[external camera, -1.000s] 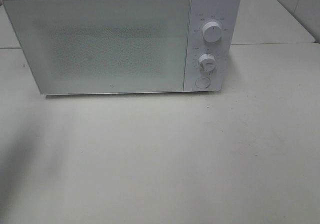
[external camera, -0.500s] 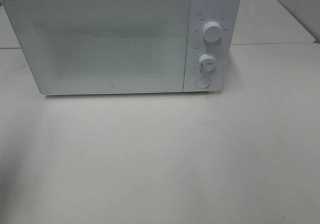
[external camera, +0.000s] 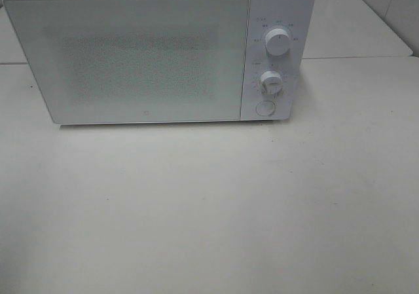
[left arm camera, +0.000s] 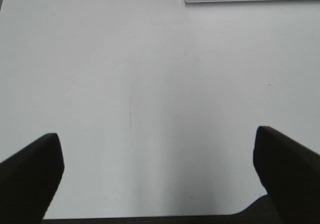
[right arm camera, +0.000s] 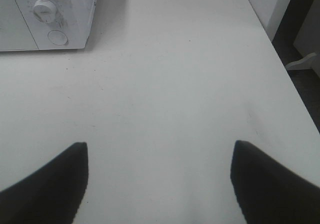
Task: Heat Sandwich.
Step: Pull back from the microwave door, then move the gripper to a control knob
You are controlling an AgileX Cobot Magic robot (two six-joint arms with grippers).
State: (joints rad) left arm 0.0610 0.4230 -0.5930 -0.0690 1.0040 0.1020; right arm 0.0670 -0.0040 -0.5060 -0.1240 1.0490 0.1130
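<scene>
At the upper centre of the high view, the microwave (external camera: 157, 55) has its top cropped by the frame edge. Its door (external camera: 137, 58) is speckled and cloudy, so nothing behind it can be made out. The markings around the upper dial (external camera: 277, 43) and lower dial (external camera: 270, 81) are too small to read. In each wrist view only a corner of the microwave shows. The dark fingers of the left gripper (left arm camera: 156, 136) and right gripper (right arm camera: 160, 145) are blurred and cut off at the edge.
</scene>
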